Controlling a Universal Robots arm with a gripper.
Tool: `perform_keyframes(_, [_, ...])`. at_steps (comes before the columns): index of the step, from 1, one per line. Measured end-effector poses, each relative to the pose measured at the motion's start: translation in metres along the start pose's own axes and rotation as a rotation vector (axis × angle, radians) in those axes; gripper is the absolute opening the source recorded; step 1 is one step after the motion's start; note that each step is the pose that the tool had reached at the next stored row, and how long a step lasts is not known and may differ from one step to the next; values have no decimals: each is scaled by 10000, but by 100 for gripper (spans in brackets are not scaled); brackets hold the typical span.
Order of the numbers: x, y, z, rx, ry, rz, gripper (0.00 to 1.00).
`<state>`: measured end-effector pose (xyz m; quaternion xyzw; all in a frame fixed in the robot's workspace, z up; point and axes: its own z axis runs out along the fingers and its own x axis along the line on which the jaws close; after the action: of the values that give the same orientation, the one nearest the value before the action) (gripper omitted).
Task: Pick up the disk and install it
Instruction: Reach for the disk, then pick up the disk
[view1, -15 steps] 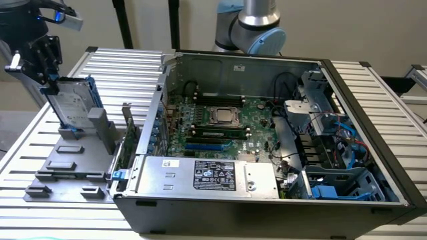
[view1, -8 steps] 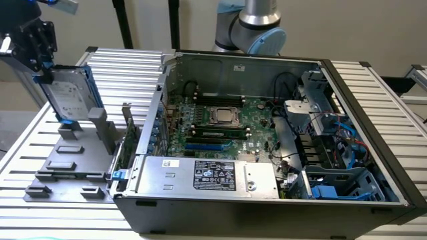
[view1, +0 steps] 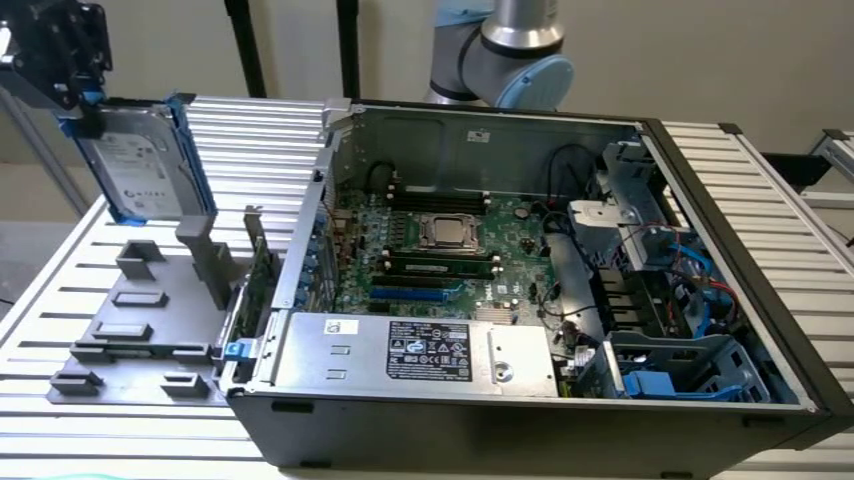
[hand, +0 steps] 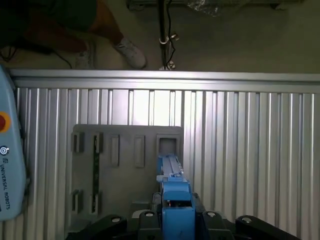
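Blue-railed disk (view1: 140, 165) hangs clamped in the tool (view1: 84, 103), itself partly cut off at the exterior view's left.

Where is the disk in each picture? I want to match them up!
Exterior view: the disk hangs upright at the exterior view's upper left, held by the gripper, above the grey fixture.
Wrist view: the disk is seen edge-on as a blue strip, clamped in the gripper, over the grey fixture.
Shared landmark: the grey fixture with its upright posts.

Exterior oblique overhead; wrist seemingly straight down; both see fixture (view1: 140, 305) (hand: 125, 180).
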<state>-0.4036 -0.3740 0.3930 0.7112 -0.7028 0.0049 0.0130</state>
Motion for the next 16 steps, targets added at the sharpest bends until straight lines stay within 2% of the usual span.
perform_keyframes(6, [10, -188, -272, -6, 0, -2, 33])
perform_keyframes(16, [61, -637, -733, -61, -16, -4, 33])
